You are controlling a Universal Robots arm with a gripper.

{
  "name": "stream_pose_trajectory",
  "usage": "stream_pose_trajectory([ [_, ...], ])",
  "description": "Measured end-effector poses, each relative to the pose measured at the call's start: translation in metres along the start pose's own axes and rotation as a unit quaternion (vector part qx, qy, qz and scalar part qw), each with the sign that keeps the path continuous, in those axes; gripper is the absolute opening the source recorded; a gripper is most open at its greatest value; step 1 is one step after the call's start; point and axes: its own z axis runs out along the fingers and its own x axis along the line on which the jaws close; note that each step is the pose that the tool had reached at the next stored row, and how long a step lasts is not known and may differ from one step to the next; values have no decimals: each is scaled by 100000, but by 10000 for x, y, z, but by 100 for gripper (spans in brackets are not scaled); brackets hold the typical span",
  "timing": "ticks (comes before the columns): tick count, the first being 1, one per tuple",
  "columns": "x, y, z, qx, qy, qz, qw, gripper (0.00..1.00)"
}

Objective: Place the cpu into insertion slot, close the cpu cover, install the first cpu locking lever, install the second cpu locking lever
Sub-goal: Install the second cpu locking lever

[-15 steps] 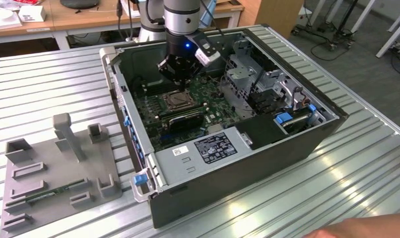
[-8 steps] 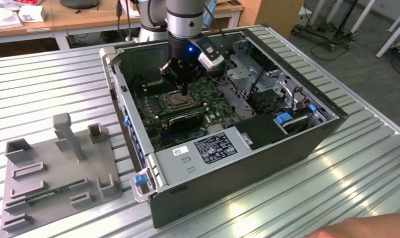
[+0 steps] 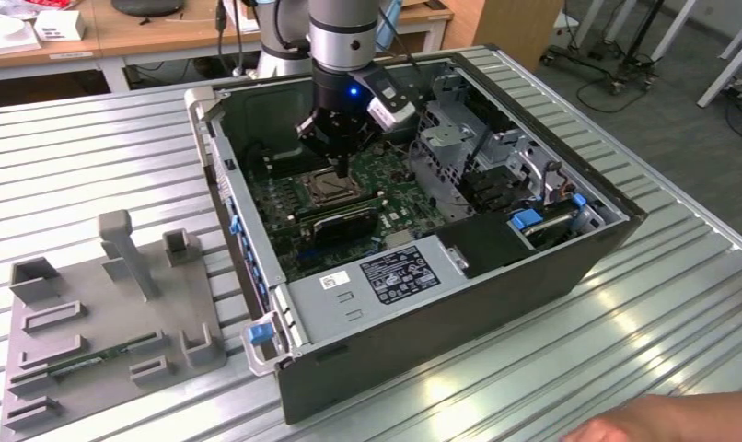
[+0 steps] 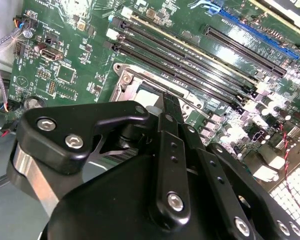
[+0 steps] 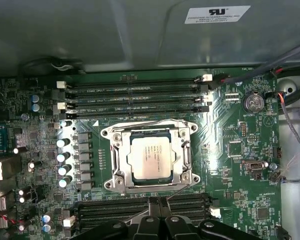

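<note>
Cpu (image 5: 151, 159) seated in insertion slot (image 5: 121, 176), cpu cover (image 5: 184, 151) flat around its edges. Gripper (image 5: 162, 204) closed, empty, just beside the slot's edge, memory slots (image 5: 140, 96) beyond.

The arm comes down steeply from the far side in the exterior view, its grey wrist section upright and a blue light lit on it; the black gripper (image 3: 339, 164) points straight down at its end; in the second wrist view the gripper (image 4: 166, 102) shows its dark linkage and fingers drawn together to a narrow tip; in the first wrist view the fingertips (image 5: 161, 202) meet.
</note>
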Motion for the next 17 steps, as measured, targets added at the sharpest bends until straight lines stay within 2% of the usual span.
stream_pose_trajectory([
  [7,52,-5,3,-3,-28,3,100000,11],
  [14,58,-28,31,3,-29,6,100000,11],
  [17,98,-38,44,-5,-30,3,100000,11],
])
